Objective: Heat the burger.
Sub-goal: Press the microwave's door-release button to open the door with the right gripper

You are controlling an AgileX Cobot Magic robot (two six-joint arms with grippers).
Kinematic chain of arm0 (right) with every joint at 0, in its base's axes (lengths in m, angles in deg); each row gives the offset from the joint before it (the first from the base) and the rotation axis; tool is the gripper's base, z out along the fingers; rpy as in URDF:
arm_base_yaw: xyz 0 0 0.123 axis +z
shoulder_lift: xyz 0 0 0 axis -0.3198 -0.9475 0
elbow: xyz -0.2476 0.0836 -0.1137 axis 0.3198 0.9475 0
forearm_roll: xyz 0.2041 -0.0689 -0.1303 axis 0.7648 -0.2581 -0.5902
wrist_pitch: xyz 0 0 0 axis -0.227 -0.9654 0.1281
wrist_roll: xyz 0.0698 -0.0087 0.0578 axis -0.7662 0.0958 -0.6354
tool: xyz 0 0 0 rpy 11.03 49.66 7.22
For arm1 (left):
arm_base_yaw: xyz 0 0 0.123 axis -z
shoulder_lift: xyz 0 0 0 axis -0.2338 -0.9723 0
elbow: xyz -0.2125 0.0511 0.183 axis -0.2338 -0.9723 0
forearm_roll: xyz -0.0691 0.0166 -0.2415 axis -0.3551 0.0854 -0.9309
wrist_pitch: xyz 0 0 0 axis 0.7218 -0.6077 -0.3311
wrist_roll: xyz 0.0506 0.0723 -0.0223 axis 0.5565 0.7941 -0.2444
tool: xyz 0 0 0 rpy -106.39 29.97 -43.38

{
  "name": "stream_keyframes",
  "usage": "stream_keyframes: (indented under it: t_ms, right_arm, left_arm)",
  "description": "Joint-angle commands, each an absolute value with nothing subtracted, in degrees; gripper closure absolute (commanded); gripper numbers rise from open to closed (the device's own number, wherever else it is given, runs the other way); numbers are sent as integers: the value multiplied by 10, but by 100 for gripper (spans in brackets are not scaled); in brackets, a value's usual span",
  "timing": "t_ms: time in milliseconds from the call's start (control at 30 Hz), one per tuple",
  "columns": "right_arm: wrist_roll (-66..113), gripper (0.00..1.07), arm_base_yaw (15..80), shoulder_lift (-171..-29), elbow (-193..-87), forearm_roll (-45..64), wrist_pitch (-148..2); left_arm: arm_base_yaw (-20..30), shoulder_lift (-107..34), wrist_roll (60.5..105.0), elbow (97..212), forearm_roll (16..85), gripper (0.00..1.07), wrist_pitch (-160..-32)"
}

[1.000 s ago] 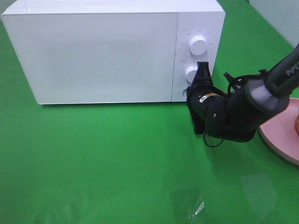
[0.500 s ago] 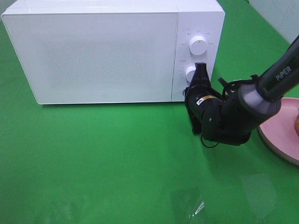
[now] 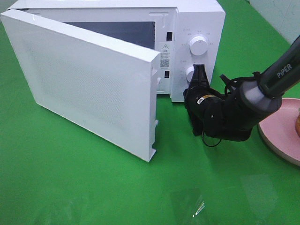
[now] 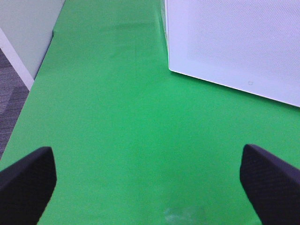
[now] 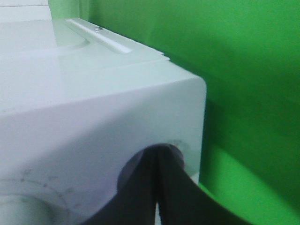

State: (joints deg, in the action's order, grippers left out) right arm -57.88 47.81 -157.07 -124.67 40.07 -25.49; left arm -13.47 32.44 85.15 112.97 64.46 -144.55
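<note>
Only an orange-brown sliver of the burger [image 3: 298, 125] shows, at the frame's right edge on a pink plate [image 3: 280, 136]. The white microwave [image 3: 197, 18] stands at the back. Its door [image 3: 89, 79] hangs open toward the front left and bares the dark cavity [image 3: 117, 30]. My right gripper [image 3: 200, 70] is shut, empty, with its tip against the control panel beside the lower knob [image 3: 191, 73]. The right wrist view shows the closed fingertips [image 5: 159, 157] touching the white panel low on the front. My left gripper [image 4: 150, 187] is open over bare green cloth, out of the overhead view.
The upper knob [image 3: 198, 46] sits above the gripper tip. In the left wrist view the white door panel [image 4: 234, 42] lies ahead to one side. Green cloth [image 3: 93, 187] covers the table. A strip of clear tape [image 3: 197, 208] glints near the front edge.
The microwave door was closed and has now swung open toward the front left. My right gripper stays shut, pressed at the control panel, having shifted only slightly.
</note>
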Motion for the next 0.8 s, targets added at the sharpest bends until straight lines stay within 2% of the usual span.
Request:
stream_keyframes:
  t_ms: [33, 467, 800]
  right_arm:
    - [-572, 107, 439, -1560, -1308, 382, -14]
    - [-577, 107, 441, -1541, -1279, 378, -104]
    - [-601, 107, 441, -1508, -1220, 332, -219]
  left_arm:
    - [-135, 338, 850, 1128, 644, 7, -1439]
    - [-135, 338, 850, 1128, 644, 7, -1439]
    - [-135, 338, 850, 1128, 644, 7, -1439]
